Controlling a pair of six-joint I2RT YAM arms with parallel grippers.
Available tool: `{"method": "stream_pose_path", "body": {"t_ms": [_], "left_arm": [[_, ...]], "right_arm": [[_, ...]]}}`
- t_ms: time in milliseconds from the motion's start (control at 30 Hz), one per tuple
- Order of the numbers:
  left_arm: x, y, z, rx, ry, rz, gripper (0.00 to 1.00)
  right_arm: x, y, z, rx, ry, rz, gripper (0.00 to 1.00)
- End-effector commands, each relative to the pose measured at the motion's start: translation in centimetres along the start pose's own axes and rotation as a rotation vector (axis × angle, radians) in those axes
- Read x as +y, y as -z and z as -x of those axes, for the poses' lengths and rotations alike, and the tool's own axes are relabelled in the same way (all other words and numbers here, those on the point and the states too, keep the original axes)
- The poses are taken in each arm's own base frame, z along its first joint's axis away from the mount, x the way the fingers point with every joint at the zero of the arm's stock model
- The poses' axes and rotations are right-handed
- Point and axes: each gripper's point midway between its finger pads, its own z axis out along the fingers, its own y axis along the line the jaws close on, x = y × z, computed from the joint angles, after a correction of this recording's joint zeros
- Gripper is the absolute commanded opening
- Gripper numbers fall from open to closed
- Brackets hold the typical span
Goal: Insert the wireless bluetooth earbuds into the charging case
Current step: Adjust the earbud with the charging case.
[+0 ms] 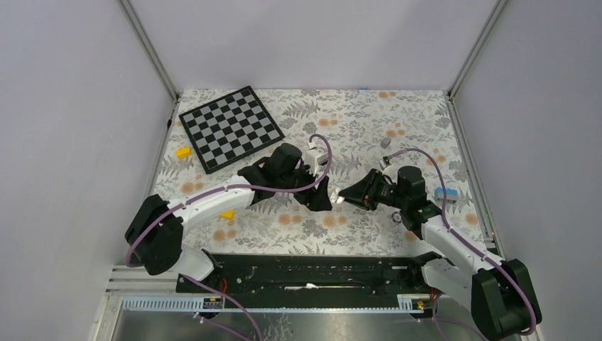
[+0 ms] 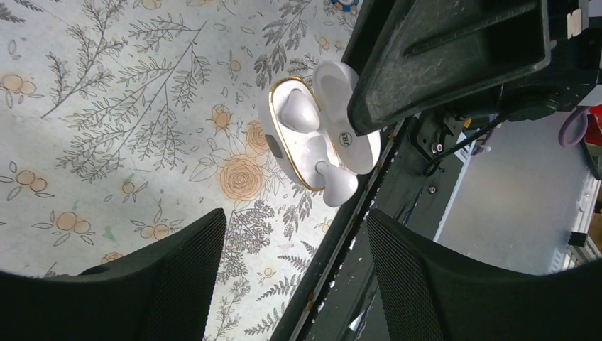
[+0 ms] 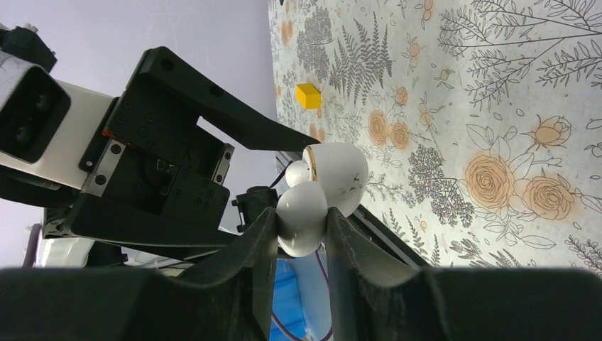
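Above the middle of the counter [image 1: 369, 114], the right pincer [image 3: 302, 222] pinches the open charging case [image 2: 358, 153] from 3 o'clock. The left pincer [image 2: 294, 217] hangs spread at its 9 o'clock, holding nothing. One white earbud [image 2: 302, 114] looks seated. The other earbud [image 2: 337, 186] juts past the rim and probably needs pressing home.

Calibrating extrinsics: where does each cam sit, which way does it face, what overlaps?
Top external: above and behind the bases, looking down on the table; both arms show, meeting at the charging case.
Left wrist: on the left arm, facing past its open jaws at the open case.
Right wrist: on the right arm, facing along its jaws, shut on the case; left arm beyond.
Shared: the case, in all three.
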Motion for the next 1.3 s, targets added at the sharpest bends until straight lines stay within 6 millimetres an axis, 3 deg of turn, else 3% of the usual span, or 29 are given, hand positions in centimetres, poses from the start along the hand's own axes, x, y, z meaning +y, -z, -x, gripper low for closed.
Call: {"method": "stream_pose_path", "body": {"t_ms": [0, 400, 967, 1133, 1267], "left_arm": [[0.2, 0.1, 2.7, -0.058, -0.061, 0.027, 0.74], [2.2, 0.5, 3.3, -0.06, -0.036, 0.097, 0.74], [1.9, 0.2, 5.9, -0.134, -0.003, 0.082, 0.74], [3.4, 0.5, 6.8, -0.15, 0.024, 0.161, 0.74], [3.9, 1.4, 6.2, -0.137, 0.034, 0.21, 0.75]], "right_arm": [[1.3, 0.2, 0.2, -0.011, 0.039, 0.031, 0.0], [1.5, 0.3, 0.2, -0.017, 0.042, 0.044, 0.0], [1.4, 0.5, -0.3, -0.005, 0.039, 0.053, 0.0], [1.3, 0.6, -0.3, -0.012, 0.037, 0.051, 0.0], [1.3, 0.6, -0.3, -0.014, 0.037, 0.049, 0.0]]}}
